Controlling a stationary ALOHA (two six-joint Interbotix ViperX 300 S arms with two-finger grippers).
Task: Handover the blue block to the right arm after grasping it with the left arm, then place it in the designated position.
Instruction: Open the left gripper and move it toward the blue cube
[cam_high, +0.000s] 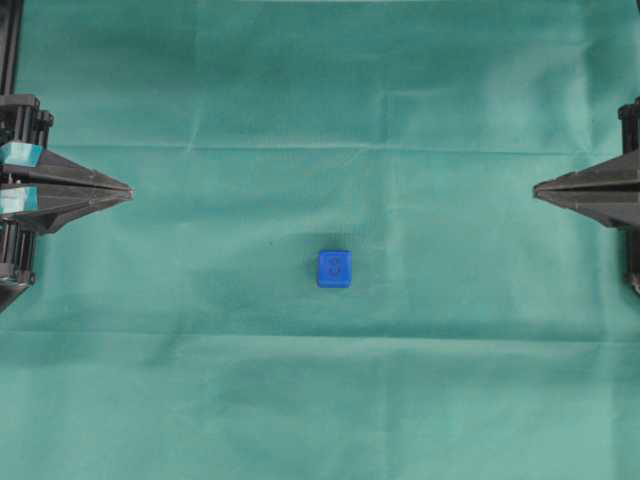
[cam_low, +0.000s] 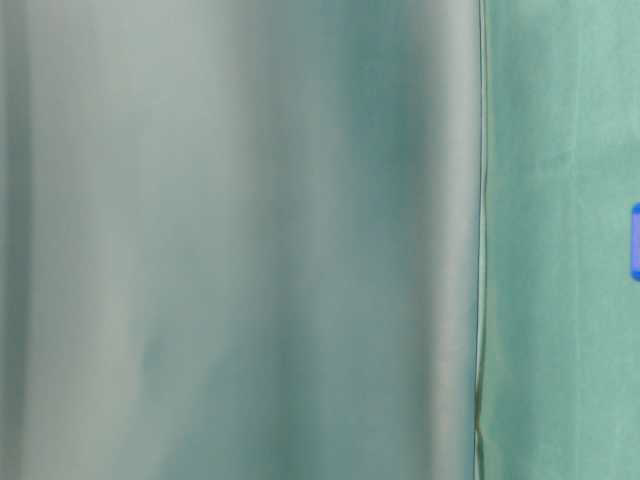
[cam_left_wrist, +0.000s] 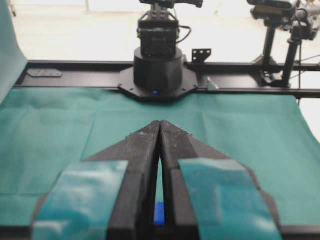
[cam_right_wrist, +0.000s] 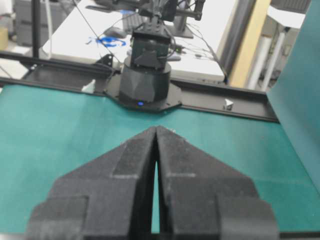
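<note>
Both tools clenched, empty: left tool (cam_high: 128, 191), right tool (cam_high: 538, 187), parked at opposite edges. Blue block (cam_high: 334, 268) sits mid-cloth, well apart from both. Risk: small cube, off-centre pinch could squirt it sideways.

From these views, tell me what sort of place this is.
Most likely a robotics lab bench: a green cloth-covered table, a black arm base bolted to a black rail, camera stands behind it, and a cluttered white desk beyond.
</note>
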